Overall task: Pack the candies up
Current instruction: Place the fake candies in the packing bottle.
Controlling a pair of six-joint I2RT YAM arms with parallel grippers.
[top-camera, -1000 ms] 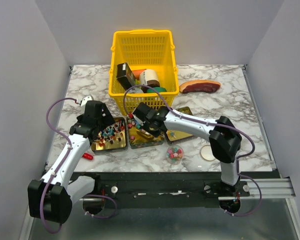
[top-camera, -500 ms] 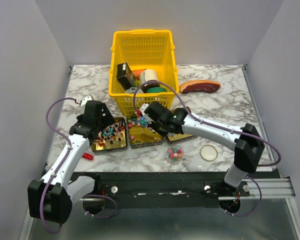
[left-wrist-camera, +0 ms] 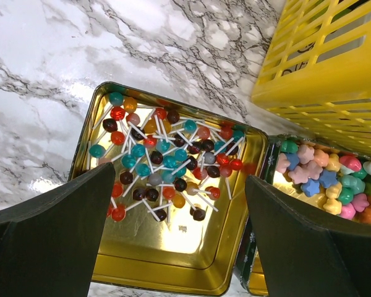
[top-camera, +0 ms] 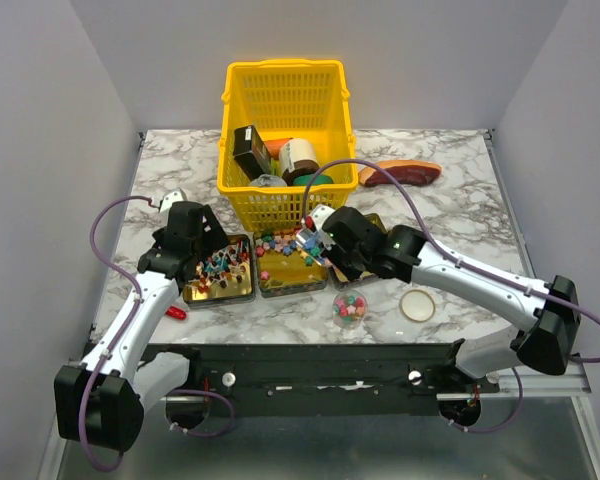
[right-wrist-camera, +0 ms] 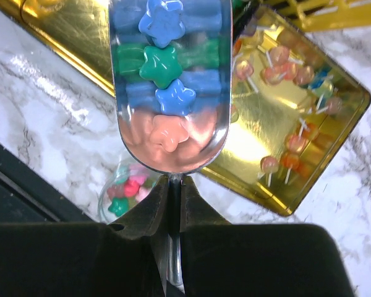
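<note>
Metal scoop point(right-wrist-camera: 201, 133) of candies point(right-wrist-camera: 159, 65) pinched by outstretched right gripper point(right-wrist-camera: 175, 193), while left gripper point(left-wrist-camera: 179, 176) hangs spread.

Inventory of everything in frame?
basket: one, yellow, back centre, groceries inside
meat slab: one, reddish, right of basket
trays: three, gold, row before basket
lollipops: many, mixed, left tray
star candies: many, pastel, middle tray
wrapped lollipops: several, orange, right tray
cup: one, clear, candies inside, front of trays
lid: one, pale, right of cup
scoop: one, metal, four star candies inside
left gripper: open, above left tray
right gripper: shut on scoop handle
</note>
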